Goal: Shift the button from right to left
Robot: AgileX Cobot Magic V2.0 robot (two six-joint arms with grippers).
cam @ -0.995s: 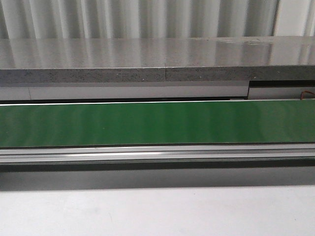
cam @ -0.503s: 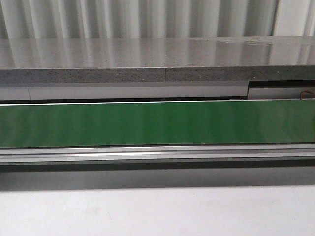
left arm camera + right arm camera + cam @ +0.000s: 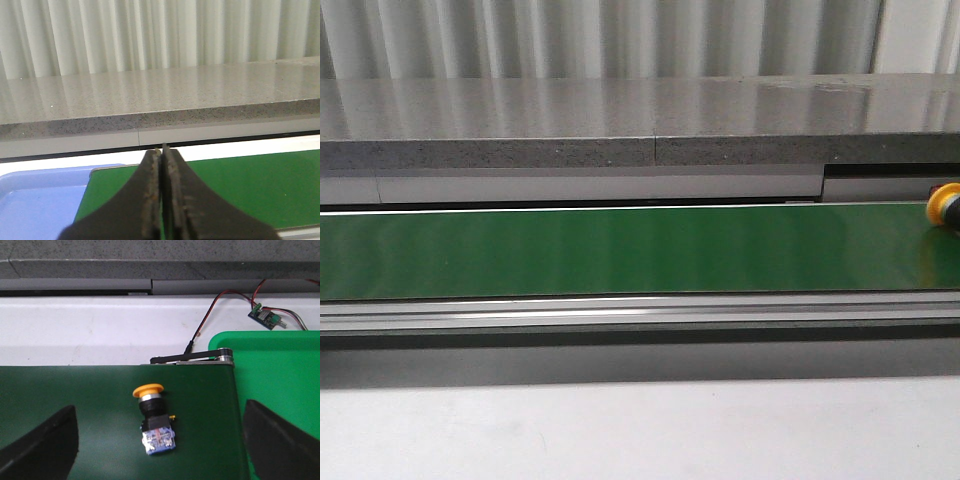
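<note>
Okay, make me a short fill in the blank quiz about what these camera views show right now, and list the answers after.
1. The button lies on the ____ conveyor belt.
2. The button's cap is ____ in colour.
3. The left gripper has its fingers ____.
4. Seen from the front, the button sits at the belt's far ____ end.

Answers: green; yellow; shut; right

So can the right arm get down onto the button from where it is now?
Probably yes. In the right wrist view the button lies on its side on the green belt between the open fingers of the right gripper, with nothing over it. A green tray sits just past the belt's end.
</note>
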